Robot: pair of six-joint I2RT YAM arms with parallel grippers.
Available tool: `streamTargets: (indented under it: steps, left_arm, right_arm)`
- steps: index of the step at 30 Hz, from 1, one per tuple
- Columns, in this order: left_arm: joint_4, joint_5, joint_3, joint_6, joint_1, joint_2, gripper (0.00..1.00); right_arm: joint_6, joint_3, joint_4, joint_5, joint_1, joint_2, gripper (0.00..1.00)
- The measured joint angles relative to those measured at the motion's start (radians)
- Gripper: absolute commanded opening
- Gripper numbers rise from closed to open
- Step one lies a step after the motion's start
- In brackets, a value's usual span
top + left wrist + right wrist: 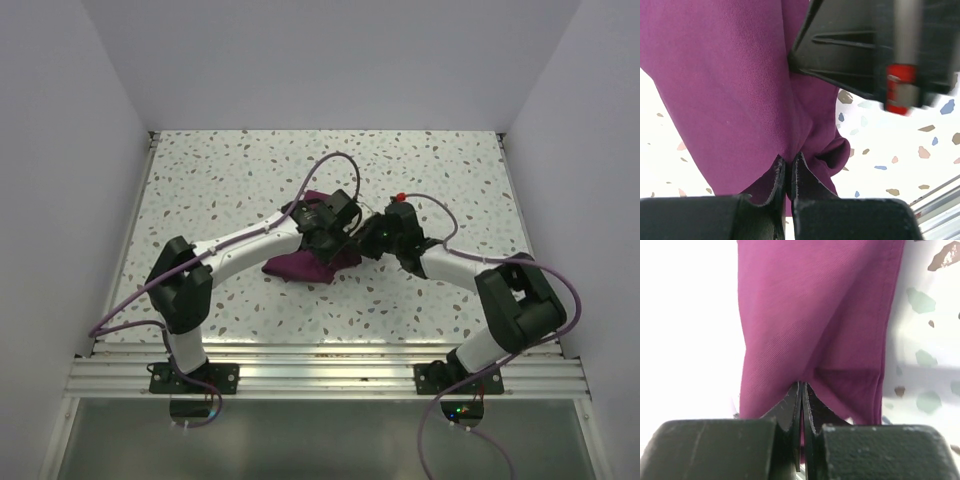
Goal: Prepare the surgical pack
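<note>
Left gripper (789, 167) first: its two black fingers are squeezed together on a fold of the purple cloth (735, 80). The fabric rises out of the pinch and fills most of the left wrist view. Right gripper (802, 392) is the same story on its side, fingers pressed tight with a fold of that cloth caught between them. From there the fabric runs up and away from the tips in a few soft creases. So both are clamped on the cloth.

From the top camera, the nearest thing is the metal rail (320, 372) where both arm bases are bolted, with purple cables (130, 305) looping off each arm. Past that, the two arms lean in toward each other and meet over the middle of the speckled table (230, 170). The cloth sits bunched up right there, mostly under and just left of the two gripper heads. It's a crumpled dark purple lump rather than a flat square, and its near edge looks to be down on the table top. The gripper heads are just beside each other.

In the left wrist view the right arm's black head looms just past the cloth, with a little red-tipped part (900, 87) on it. Beyond that it's more speckled table, then plain white walls (330, 60).
</note>
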Motion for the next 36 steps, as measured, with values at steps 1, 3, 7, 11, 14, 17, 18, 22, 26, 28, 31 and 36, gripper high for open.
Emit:
streamTargets:
  steps: [1,3,7,11,14,17,18,22,26,28,31,36]
  left_arm:
    - [0.0,0.004,0.0,0.0,0.0,0.0,0.0]
    - [0.001,0.011,0.0,0.0,0.001,0.0,0.0]
    - [0.003,0.026,0.0,-0.005,0.007,0.0,0.0]
    - [0.003,0.047,0.01,-0.019,0.013,0.0,0.0]
    - [0.003,0.063,0.022,-0.024,0.014,0.0,0.0]
    - [0.0,0.073,0.022,-0.028,0.016,0.002,0.0]
    - [0.001,0.075,0.022,-0.032,0.018,0.003,0.0]
    - [0.001,0.081,0.022,-0.043,0.02,0.006,0.0]
    - [0.011,0.087,0.021,-0.05,0.02,0.006,0.0]
    - [0.015,0.089,0.017,-0.05,0.021,0.006,0.0]
    - [0.029,0.096,-0.004,-0.05,0.026,0.006,0.0]
    - [0.053,0.1,-0.035,-0.05,0.028,0.005,0.0]
  right_arm:
    - [-0.012,-0.005,-0.014,0.0,-0.002,-0.023,0.0]
    - [-0.03,-0.01,-0.019,-0.006,-0.001,-0.052,0.0]
    - [-0.04,-0.028,0.005,-0.034,0.0,-0.051,0.0]
    - [-0.024,-0.047,0.084,-0.061,0.019,0.02,0.0]
    - [0.003,-0.048,0.196,-0.084,0.05,0.106,0.0]
    - [0.043,-0.029,0.334,-0.112,0.082,0.212,0.0]
    - [0.056,-0.021,0.369,-0.113,0.092,0.243,0.0]
    - [0.068,-0.026,0.385,-0.103,0.097,0.253,0.0]
    - [0.018,-0.026,0.251,-0.105,0.043,0.18,0.0]
    - [-0.018,-0.027,0.15,-0.102,0.009,0.109,0.0]
    - [-0.082,-0.026,0.005,-0.095,-0.061,-0.007,0.0]
    - [-0.179,-0.008,-0.182,-0.056,-0.095,-0.137,0.0]
